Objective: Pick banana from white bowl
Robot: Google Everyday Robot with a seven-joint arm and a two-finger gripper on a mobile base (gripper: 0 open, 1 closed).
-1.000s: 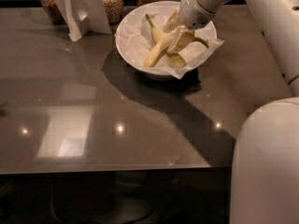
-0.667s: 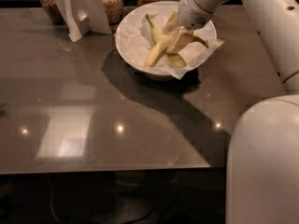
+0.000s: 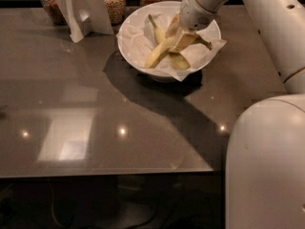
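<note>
The white bowl [image 3: 125, 37], lined with crumpled white paper, stands at the back middle of the grey table. The long pale yellow banana [image 3: 159, 53] lies slanted in it, its lower end toward the bowl's front left. A shorter, greener banana [image 3: 156, 28] lies behind it. My gripper [image 3: 180, 36] reaches down from the upper right into the bowl and sits at the pale banana's middle, touching or very close to it. The stem end of the banana shows to the right of the gripper.
Three glass jars of grain [image 3: 114, 1] stand along the table's back edge. A white card stand [image 3: 81, 8] is left of the bowl. My white arm [image 3: 276, 27] and base [image 3: 267, 166] fill the right side. The table's front edge [image 3: 109, 171] runs across below.
Almost nothing has moved. The gripper stays in the bowl at the banana's middle, and the banana lies in the same place.
</note>
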